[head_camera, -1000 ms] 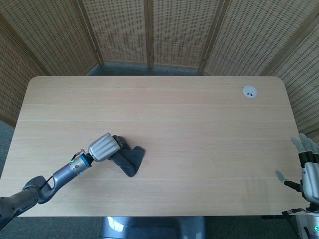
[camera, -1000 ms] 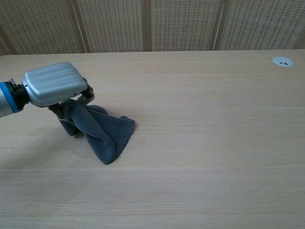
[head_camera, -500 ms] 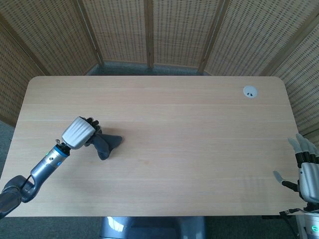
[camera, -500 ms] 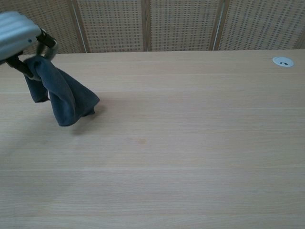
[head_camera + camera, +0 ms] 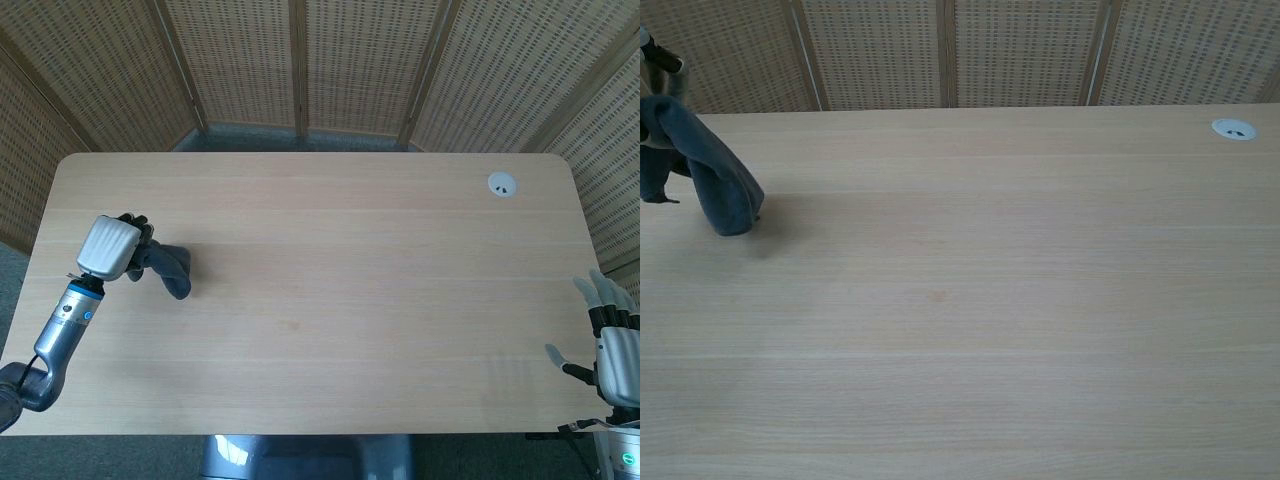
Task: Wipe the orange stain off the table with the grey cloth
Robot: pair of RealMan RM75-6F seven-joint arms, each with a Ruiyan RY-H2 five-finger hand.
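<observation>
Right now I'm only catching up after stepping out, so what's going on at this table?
The robot's left hand grips the grey cloth near the table's left edge, the cloth hanging down from it. A faint orange stain shows on the wood nearer the middle, well apart from the cloth. The right hand sits open at the table's right edge, holding nothing.

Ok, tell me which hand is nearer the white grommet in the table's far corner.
Right. The right hand sits at the table's near right edge, on the same side as the white grommet. The left hand, holding the grey cloth, is at the opposite, left end.
</observation>
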